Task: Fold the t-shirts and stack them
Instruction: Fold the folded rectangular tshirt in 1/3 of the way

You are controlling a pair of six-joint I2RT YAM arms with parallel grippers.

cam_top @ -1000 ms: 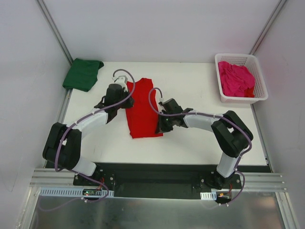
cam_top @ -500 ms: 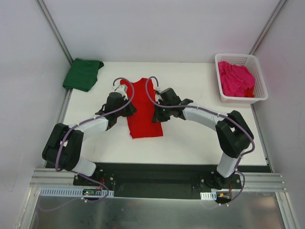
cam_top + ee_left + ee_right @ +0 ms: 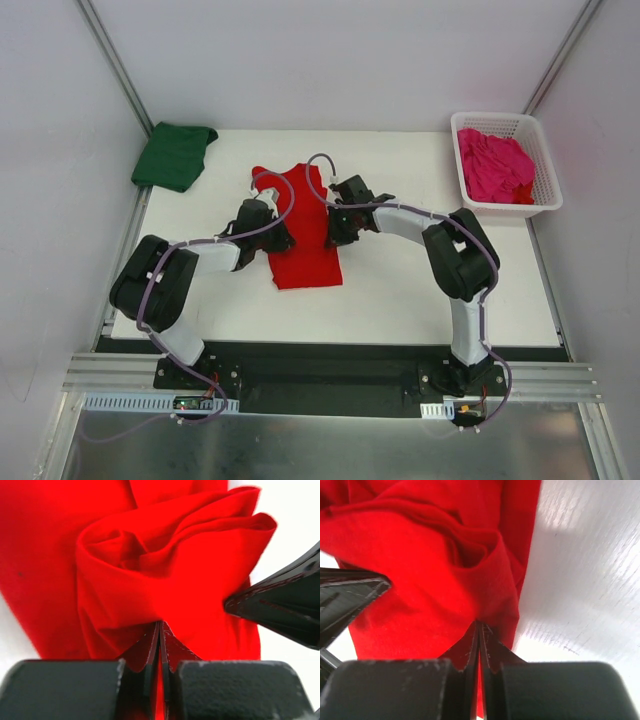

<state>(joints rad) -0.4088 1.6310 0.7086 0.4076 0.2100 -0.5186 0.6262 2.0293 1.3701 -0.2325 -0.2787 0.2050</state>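
White surface (image 3: 400, 290), red t-shirt (image 3: 303, 255) centre; left hand (image 3: 160, 630) clenched on its 9 o'clock edge, right hand (image 3: 479, 627) clenched on 3 o'clock edge; pink t-shirt (image 3: 495, 165) in basket (image 3: 500, 207).

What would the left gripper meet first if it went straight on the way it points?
The bunched red t-shirt that the left gripper is shut on, right ahead of its fingertips; the right gripper lies off to one side, likely outside that line.

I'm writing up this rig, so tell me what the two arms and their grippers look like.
The left arm and right arm both pair chunky black joint housings with white links. A thin purple cable loops along each. The left gripper and right gripper have flat, tapering black fingers.
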